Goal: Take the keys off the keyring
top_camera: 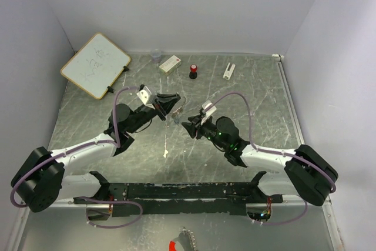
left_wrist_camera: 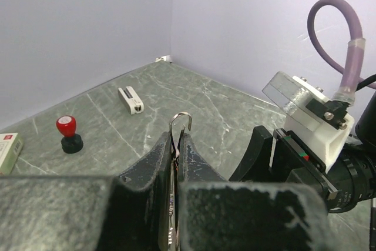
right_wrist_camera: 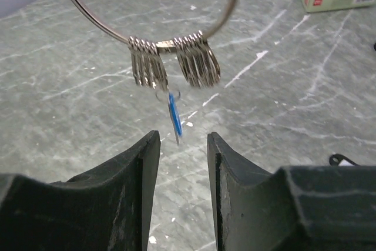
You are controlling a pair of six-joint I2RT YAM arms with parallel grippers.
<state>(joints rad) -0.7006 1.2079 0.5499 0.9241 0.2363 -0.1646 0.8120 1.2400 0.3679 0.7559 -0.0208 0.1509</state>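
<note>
My left gripper (top_camera: 172, 106) is shut on the keyring (left_wrist_camera: 181, 119), a thin silver wire loop that pokes out above its fingertips (left_wrist_camera: 161, 145). It holds the ring above the table. In the right wrist view the keyring (right_wrist_camera: 167, 43) hangs down with two bunches of silver keys (right_wrist_camera: 197, 63) on it, and a blue-headed key (right_wrist_camera: 174, 117) dangles below them. My right gripper (right_wrist_camera: 183, 140) is open, its jaws just below and either side of the blue key without touching it. It faces the left gripper (top_camera: 188, 126). I see no black-headed key.
A whiteboard (top_camera: 95, 64) leans at the back left. Along the back stand a small clear cup (top_camera: 155, 56), a white box (top_camera: 170, 64), a red-and-black knob (top_camera: 193, 72) and a small white piece (top_camera: 228, 70). Walls close in the table on three sides.
</note>
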